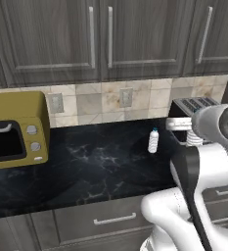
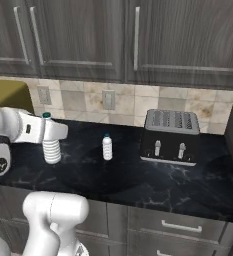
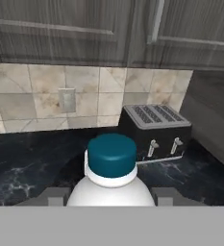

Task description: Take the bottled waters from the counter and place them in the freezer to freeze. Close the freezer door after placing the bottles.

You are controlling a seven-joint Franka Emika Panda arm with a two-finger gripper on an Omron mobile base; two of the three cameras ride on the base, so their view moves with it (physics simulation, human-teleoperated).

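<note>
Left base view: behind the arm, left side, facing forward and down onto the counter. Right base view: behind the arm, right side, same counter and tiled backsplash; shared items include the toaster. Hand view: close behind a bottle cap, facing the backsplash and toaster.

No readable text, brand, number or sign anywhere I look. The bottle between my fingers shows a teal cap and plain white shoulder, no lettering. The second bottle is plain ridged white, with no label visible. The toaster front has levers, no markings.
</note>
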